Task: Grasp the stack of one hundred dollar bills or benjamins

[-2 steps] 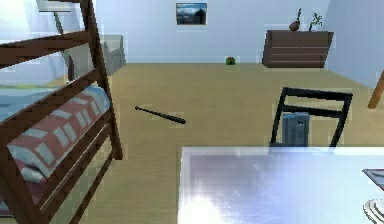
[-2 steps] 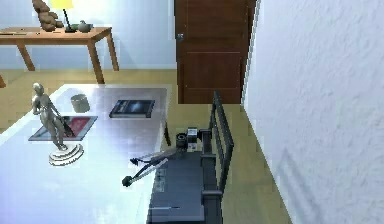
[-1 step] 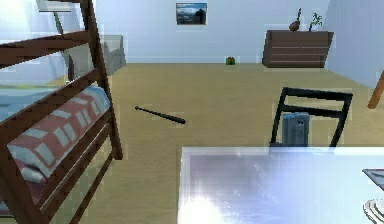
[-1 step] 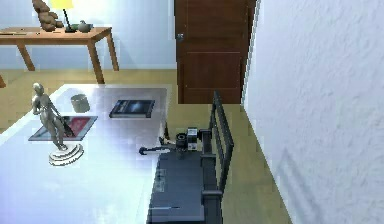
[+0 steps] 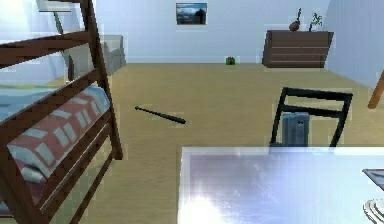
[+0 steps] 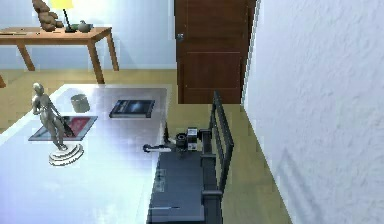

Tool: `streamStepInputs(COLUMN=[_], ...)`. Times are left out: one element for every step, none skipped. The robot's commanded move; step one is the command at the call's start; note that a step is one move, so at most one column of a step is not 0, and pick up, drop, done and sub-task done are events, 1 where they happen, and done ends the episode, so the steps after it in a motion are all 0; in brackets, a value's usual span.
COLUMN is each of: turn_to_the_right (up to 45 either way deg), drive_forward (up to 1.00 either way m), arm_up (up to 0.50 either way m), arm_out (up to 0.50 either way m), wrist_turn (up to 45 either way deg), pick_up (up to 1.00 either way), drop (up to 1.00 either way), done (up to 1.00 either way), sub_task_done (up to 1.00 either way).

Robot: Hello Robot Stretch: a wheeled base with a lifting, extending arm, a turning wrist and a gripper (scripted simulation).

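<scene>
On the glossy white table [image 6: 110,170] lie a flat dark book-like thing [image 6: 132,107] and a flat grey and reddish thing [image 6: 68,127]; I cannot tell whether either is the stack of bills. The dark arm [image 6: 180,190] rises from the bottom edge along the table's right side. The gripper [image 6: 151,148] reaches left from the two white squares [image 6: 188,138], over the table's right edge. Only bare tabletop lies at its far end, so it holds nothing. The dark flat thing is farther out and a little left of it.
A small statue on a round base [image 6: 52,130] and a pale cup [image 6: 79,102] stand on the table. A black chair [image 6: 218,140] stands by the table's right side, also seen as the chair [image 5: 310,118]. Around are a bunk bed [image 5: 55,110], a bat [image 5: 160,115] on the floor, a dresser [image 5: 297,47], a brown door [image 6: 212,45] and a wooden side table [image 6: 60,38].
</scene>
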Motion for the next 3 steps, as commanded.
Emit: streamStepInputs(turn_to_the_right=[0.0, 0.0, 0.0], drive_forward=[0.0, 0.0, 0.0], arm_up=[-0.3, 0.0, 0.1], arm_out=[0.0, 0.0, 0.0], wrist_turn=[0.0, 0.0, 0.0], pick_up=[0.0, 1.0, 0.0], drop=[0.0, 0.0, 0.0], done=[0.0, 0.0, 0.0], sub_task_done=[0.0, 0.0, 0.0])
